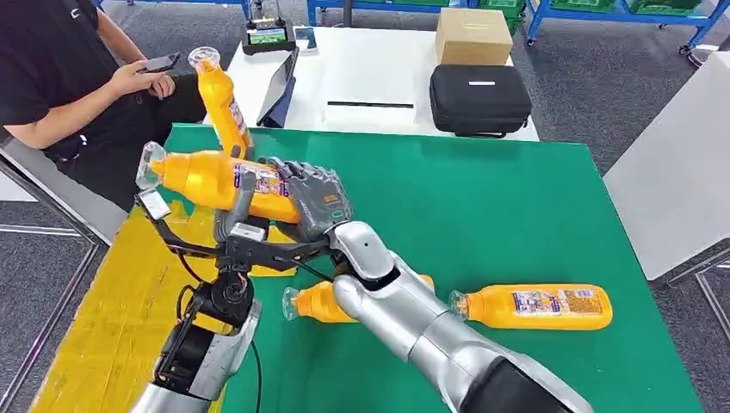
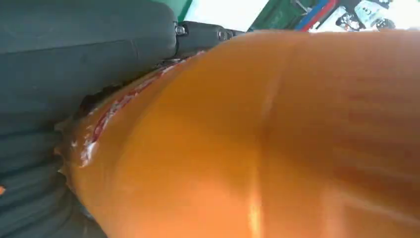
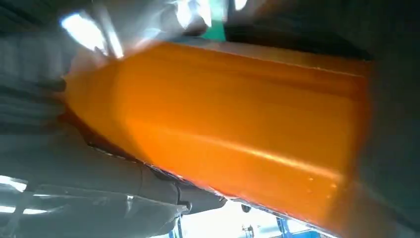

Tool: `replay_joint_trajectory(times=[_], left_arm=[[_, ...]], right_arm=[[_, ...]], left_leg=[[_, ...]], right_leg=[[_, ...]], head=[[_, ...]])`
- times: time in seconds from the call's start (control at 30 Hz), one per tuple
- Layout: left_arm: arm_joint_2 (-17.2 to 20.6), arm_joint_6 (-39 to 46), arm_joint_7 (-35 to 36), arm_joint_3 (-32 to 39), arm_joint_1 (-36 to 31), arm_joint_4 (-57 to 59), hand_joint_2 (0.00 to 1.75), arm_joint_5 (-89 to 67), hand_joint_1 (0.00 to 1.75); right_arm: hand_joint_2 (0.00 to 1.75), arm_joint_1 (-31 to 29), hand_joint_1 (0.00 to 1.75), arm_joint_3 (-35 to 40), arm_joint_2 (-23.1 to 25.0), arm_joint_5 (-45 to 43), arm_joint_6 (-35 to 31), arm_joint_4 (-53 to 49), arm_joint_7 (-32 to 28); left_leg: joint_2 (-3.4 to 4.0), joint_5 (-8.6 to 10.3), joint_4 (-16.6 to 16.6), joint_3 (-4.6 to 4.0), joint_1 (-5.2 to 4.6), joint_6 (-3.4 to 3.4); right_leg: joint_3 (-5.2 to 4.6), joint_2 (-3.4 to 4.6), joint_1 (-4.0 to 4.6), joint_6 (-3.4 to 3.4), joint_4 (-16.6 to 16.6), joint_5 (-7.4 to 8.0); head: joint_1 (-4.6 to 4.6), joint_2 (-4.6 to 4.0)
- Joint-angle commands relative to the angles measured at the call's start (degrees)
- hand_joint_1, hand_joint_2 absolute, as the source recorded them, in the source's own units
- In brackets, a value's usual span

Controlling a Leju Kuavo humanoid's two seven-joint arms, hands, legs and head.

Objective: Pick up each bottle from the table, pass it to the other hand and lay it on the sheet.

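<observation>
An orange bottle (image 1: 211,181) hangs on its side in the air above the left edge of the green table (image 1: 482,215), over the yellow sheet (image 1: 112,301), with the right hand (image 1: 314,202) wrapped around its labelled end and the left hand (image 1: 237,211) closed around its middle from below. A second bottle (image 1: 222,99) stands tilted just behind it. Two more lie on the table, one (image 1: 534,307) to the right of the right arm and one (image 1: 318,303) partly hidden under it, while a person (image 1: 60,77) sits at the far left holding a phone (image 1: 161,62).
</observation>
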Motion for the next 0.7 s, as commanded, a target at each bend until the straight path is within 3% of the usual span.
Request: replay_joint_trajectory(times=[0.03,0.57,0.67,0.7], left_arm=[[-1.87,2.76,-1.38,-2.47,-4.59,-0.06,1.75,-2.71,1.75],[-0.94,4.19,-2.83,-1.54,-4.70,-1.15,1.75,-4.72,1.75],[0.94,8.75,-7.26,1.29,-4.90,-3.25,1.75,-10.99,1.75],[2.47,10.19,-7.54,3.10,-4.66,-4.07,1.75,-14.00,1.75]], right_arm=[[1.75,3.55,1.75,7.04,0.66,-0.26,3.24,1.69,-0.72],[1.75,3.00,1.75,6.23,0.66,1.27,4.07,3.86,0.72],[1.75,3.39,1.75,4.06,0.51,3.64,4.32,5.65,2.80],[1.75,3.44,0.00,2.24,-0.51,4.58,6.01,6.28,2.46]], left_leg=[[-0.22,-0.03,0.01,0.06,0.08,-0.13],[-0.18,0.00,0.01,0.02,0.06,-0.09],[-0.18,-0.01,0.01,0.03,0.07,-0.10],[-0.20,-0.04,0.02,0.09,0.10,-0.16]], right_leg=[[0.16,-0.29,0.08,-0.03,-0.03,-0.09],[0.10,-0.23,0.06,-0.02,-0.03,-0.05],[0.11,-0.22,0.06,-0.02,-0.03,-0.05],[0.19,-0.28,0.09,-0.04,-0.02,-0.09]], head=[[0.00,0.00],[0.00,0.00],[0.00,0.00],[0.00,0.00]])
